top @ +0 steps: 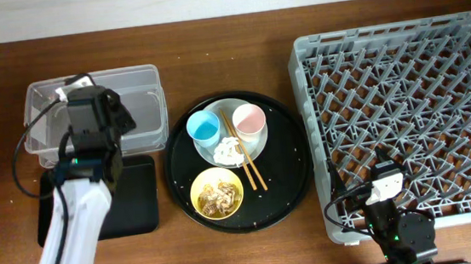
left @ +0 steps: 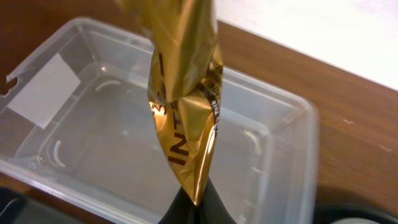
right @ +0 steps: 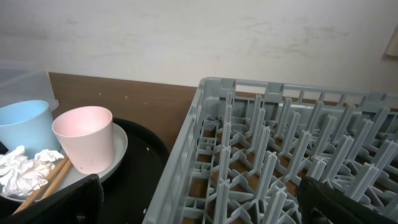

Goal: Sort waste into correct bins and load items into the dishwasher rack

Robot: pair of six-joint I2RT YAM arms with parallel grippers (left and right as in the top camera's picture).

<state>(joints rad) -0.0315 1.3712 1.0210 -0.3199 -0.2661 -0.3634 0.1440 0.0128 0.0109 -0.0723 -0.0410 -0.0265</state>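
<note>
My left gripper (left: 198, 205) is shut on the lower tip of a shiny gold-brown wrapper (left: 186, 106), which hangs over the clear box (left: 280, 143). Overhead, the left gripper (top: 88, 106) sits above that box (top: 141, 80), with the flat black tray (top: 139, 200) in front of it. A white plate (top: 258, 144) carries a blue cup (top: 204, 128), a pink cup (top: 249, 120), a crumpled tissue (top: 229, 152) and chopsticks (top: 247, 161). Food scraps lie in the yellow bowl (top: 217, 193). My right gripper (top: 385, 183) stands open and holds nothing at the near-left corner of the grey rack (top: 403, 92).
The plate and bowl rest on a large round black tray (top: 292, 187) between the bins and the rack. In the right wrist view the rack's wall (right: 186, 143) rises just ahead, with the pink cup (right: 84, 137) and blue cup (right: 25, 124) to its left.
</note>
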